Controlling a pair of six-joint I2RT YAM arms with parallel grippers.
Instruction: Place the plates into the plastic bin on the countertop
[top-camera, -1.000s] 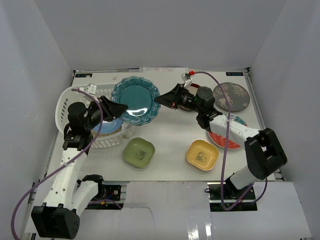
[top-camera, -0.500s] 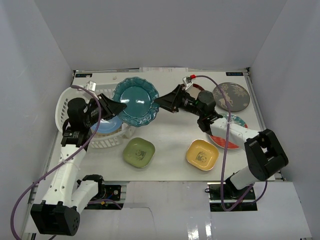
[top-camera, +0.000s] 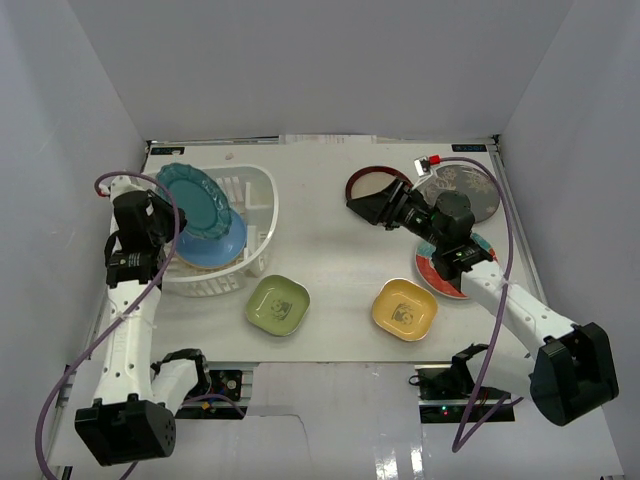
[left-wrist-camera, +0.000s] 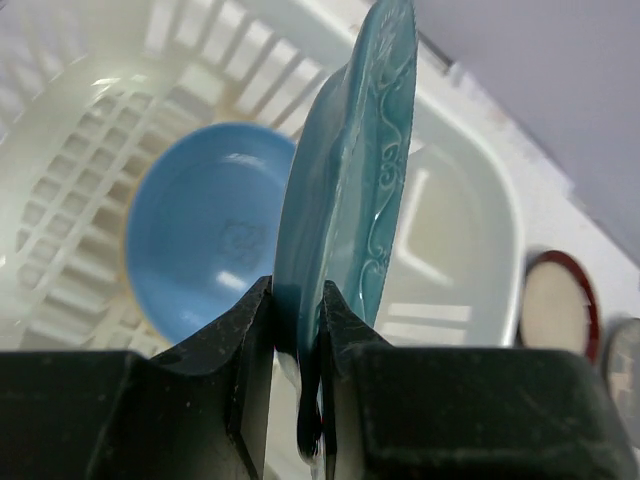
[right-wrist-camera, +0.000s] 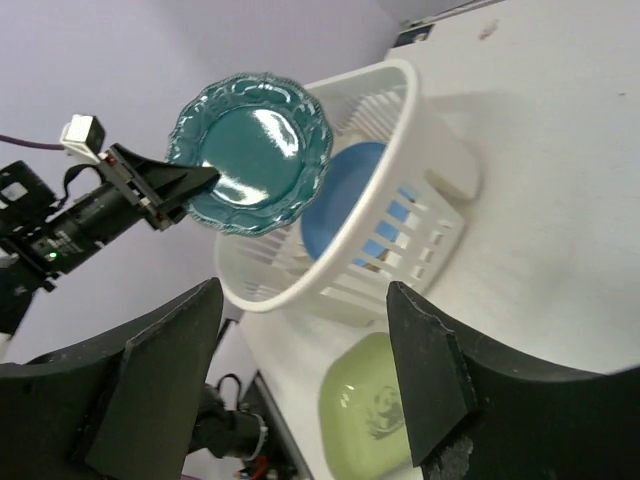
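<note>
My left gripper (top-camera: 162, 214) is shut on the rim of the round teal plate (top-camera: 197, 200), held tilted on edge over the white plastic bin (top-camera: 262, 182). In the left wrist view both fingers (left-wrist-camera: 250, 320) pinch the teal plate (left-wrist-camera: 350, 200), and a blue plate (left-wrist-camera: 200, 230) lies in the bin (left-wrist-camera: 470, 230) below. My right gripper (top-camera: 368, 205) is open and holds nothing; it hangs over the countertop (top-camera: 330, 250) beside the dark-red-rimmed plate (top-camera: 372, 178). The right wrist view looks past the right gripper (right-wrist-camera: 305, 370) to the teal plate (right-wrist-camera: 250, 150) and the bin (right-wrist-camera: 400, 250).
A green squarish plate (top-camera: 277, 304) and a yellow one (top-camera: 404, 308) lie near the front edge. The grey deer plate (top-camera: 468, 190) sits at the back right, and the red-and-teal plate (top-camera: 448, 277) lies partly under my right arm. White walls enclose the table.
The right gripper has let go of the teal plate, opened and drawn back to the right. The left arm has swung the plate leftward from mid-table to over the bin.
</note>
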